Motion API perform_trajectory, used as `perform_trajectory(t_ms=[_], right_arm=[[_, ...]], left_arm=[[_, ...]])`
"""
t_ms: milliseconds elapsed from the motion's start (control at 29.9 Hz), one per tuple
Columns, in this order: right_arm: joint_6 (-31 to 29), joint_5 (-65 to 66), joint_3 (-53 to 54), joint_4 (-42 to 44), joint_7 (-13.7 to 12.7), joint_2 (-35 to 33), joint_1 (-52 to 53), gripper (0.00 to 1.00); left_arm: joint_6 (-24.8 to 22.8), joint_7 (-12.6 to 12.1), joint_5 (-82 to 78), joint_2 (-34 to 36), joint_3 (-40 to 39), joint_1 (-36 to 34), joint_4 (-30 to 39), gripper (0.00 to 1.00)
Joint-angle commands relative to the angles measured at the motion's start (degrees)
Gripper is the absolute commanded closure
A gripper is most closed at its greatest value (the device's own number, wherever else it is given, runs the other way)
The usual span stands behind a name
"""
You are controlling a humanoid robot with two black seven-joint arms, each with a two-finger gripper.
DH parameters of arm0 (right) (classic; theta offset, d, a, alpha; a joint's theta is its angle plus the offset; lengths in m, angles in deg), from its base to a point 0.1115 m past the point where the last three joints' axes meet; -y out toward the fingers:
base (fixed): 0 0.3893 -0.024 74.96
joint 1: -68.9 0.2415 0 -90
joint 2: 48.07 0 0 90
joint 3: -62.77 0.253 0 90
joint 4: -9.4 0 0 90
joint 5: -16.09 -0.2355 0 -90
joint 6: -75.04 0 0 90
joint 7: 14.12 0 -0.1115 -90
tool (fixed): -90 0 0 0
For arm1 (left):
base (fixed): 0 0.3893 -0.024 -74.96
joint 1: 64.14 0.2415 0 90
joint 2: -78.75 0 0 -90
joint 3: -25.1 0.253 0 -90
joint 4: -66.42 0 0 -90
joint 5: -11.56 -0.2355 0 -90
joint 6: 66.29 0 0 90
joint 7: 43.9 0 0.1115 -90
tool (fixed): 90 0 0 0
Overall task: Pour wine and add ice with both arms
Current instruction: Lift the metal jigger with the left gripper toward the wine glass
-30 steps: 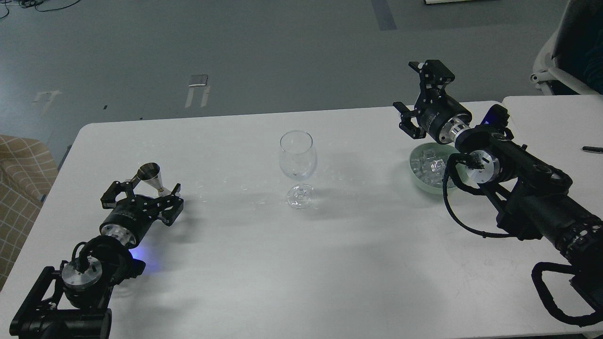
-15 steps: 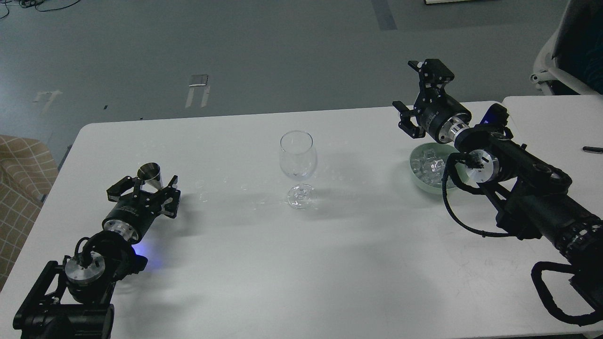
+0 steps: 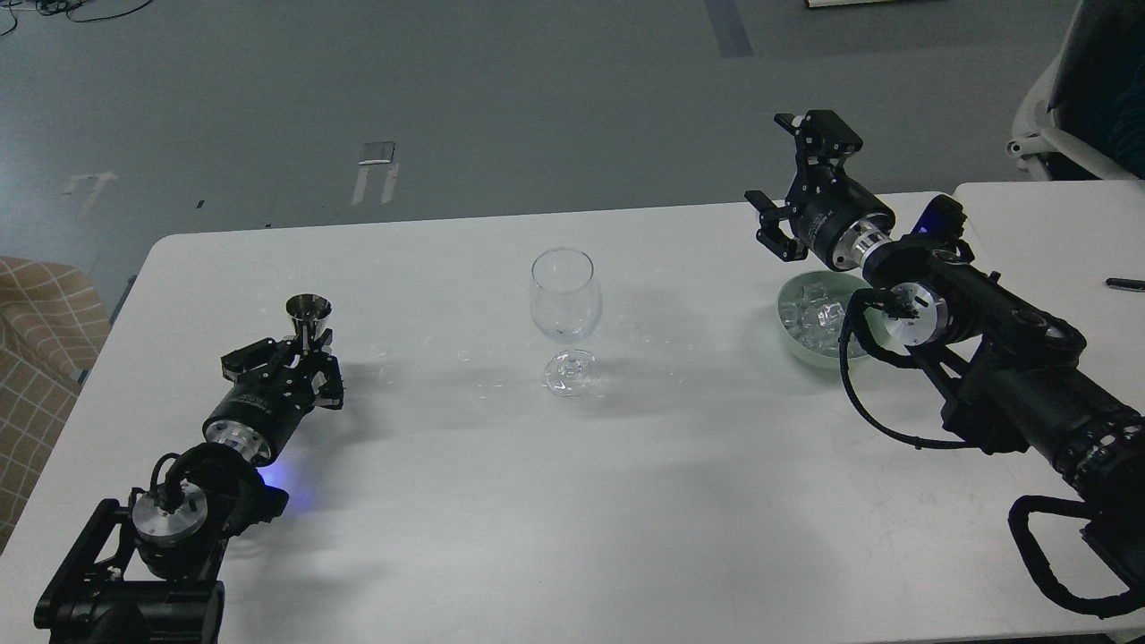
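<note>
My left gripper (image 3: 302, 356) is at the table's left and shut on the lower half of a shiny steel jigger (image 3: 309, 315), which stands upright with its mouth up. No wine can be seen; the shiny inside of the jigger shows at its mouth. The clear stemmed glass (image 3: 564, 304) stands at the table's middle, well to the right of the jigger. My right gripper (image 3: 794, 183) is open and raised above the far side of the mint-green bowl (image 3: 799, 351). The bowl holds several clear ice cubes (image 3: 809, 315). My right forearm covers the bowl's right side.
The white table (image 3: 572, 501) has its far edge just behind the right gripper. A second white table (image 3: 1047, 215) adjoins at the right with a black pen (image 3: 1125, 284) on it. A chair (image 3: 1064, 107) stands at the far right. Beige checked fabric (image 3: 36, 358) lies beyond the left edge.
My left gripper has moved forward and to the right and closed on the jigger, which went from tilted to upright. The right arm has barely moved.
</note>
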Motion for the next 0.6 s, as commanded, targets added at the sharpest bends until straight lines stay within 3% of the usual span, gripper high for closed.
perform_trajectory(t_ms=[0,200,368,568], right_arm=[[-0.02,0.00,0.00,0.00,0.07,-0.07,-0.25,0.00],[-0.02,0.00,0.00,0.00,0.07,0.02,-0.16,0.00],[0.07,0.00,0.00,0.00,0.07,0.02,-0.16,0.00],[0.24,0.00,0.00,0.00,-0.01,0.02,-0.16,0.00]], left_arm=[[0.00,0.90,0.10,-0.55,-0.13,-0.34,0.44,1.00],[1.05,1.34,0.19,-0.81,-0.13,-1.13,3.86,1.00],[6.93,0.64,0.01,-0.28,0.13,-1.13,10.45,1.00],[9.75,0.20,0.01,-0.37,0.57,-0.43,15.46,1.00]])
